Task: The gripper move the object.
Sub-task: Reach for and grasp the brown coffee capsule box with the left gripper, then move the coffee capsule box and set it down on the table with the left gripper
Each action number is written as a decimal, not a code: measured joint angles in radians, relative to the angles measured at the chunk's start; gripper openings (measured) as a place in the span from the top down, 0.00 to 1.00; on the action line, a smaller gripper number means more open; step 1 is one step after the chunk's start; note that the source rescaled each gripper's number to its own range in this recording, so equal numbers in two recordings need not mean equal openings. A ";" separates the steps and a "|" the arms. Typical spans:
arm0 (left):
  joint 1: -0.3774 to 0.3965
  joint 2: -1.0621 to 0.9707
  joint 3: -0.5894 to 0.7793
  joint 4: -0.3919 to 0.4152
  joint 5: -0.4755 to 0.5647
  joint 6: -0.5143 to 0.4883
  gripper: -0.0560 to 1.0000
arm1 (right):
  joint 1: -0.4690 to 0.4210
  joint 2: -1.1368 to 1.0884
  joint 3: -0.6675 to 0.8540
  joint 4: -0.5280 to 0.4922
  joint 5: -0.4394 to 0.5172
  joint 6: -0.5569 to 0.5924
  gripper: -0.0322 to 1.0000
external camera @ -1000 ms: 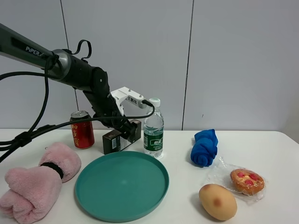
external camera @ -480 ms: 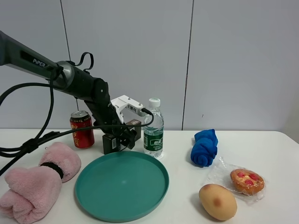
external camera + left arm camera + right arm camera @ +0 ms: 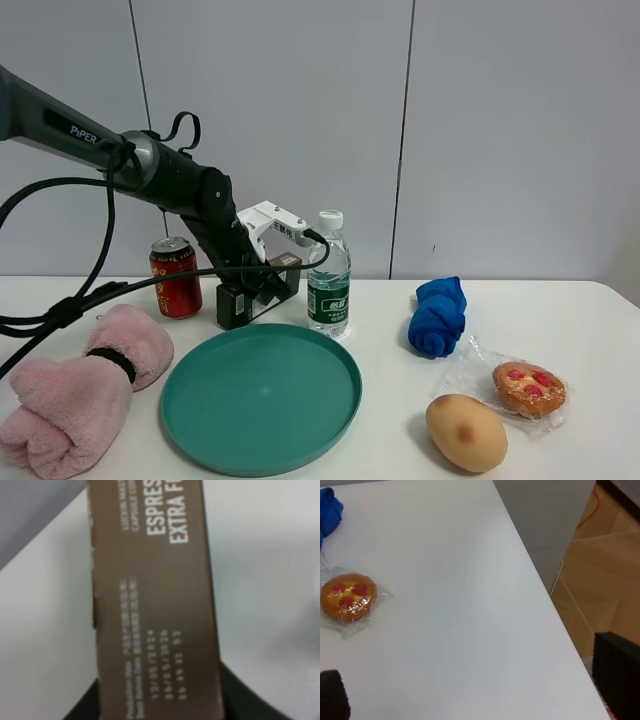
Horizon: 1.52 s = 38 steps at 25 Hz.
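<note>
Pinching long dark brown cardboard box (image 3: 232, 306) between left black fingers (image 3: 268, 286) near white worktop's (image 3: 560, 300) far edge; grasp done, apparently not yet lifted or moved. Holding right fingers (image 3: 617, 672) spread.

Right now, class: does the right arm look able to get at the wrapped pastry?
Probably yes. The right gripper hangs open over the white table, with only bare tabletop between it and the wrapped pastry; the blue cloth lies aside.
</note>
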<state>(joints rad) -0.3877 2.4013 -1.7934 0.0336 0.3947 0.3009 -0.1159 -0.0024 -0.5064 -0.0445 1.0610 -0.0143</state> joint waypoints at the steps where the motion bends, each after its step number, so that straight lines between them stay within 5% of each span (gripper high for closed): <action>1: 0.000 -0.001 0.000 0.000 0.000 0.000 0.93 | 0.000 0.000 0.000 0.000 0.000 0.000 0.00; 13: 0.010 -0.202 0.000 -0.003 0.068 -0.095 0.93 | 0.000 0.000 0.000 0.000 0.000 0.000 0.00; 18: 0.000 -0.377 0.000 -0.004 0.195 -0.135 0.93 | 0.000 0.000 0.000 0.000 0.000 0.000 0.00; 26: -0.108 -0.553 0.000 -0.093 0.443 -0.243 0.93 | 0.000 0.000 0.000 0.000 0.000 0.000 0.00; 38: -0.300 -0.437 0.000 -0.165 0.443 -0.257 0.93 | 0.000 0.000 0.000 0.000 0.000 0.000 0.00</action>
<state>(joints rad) -0.6880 1.9643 -1.7934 -0.1318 0.8373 0.0439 -0.1159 -0.0024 -0.5064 -0.0445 1.0610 -0.0143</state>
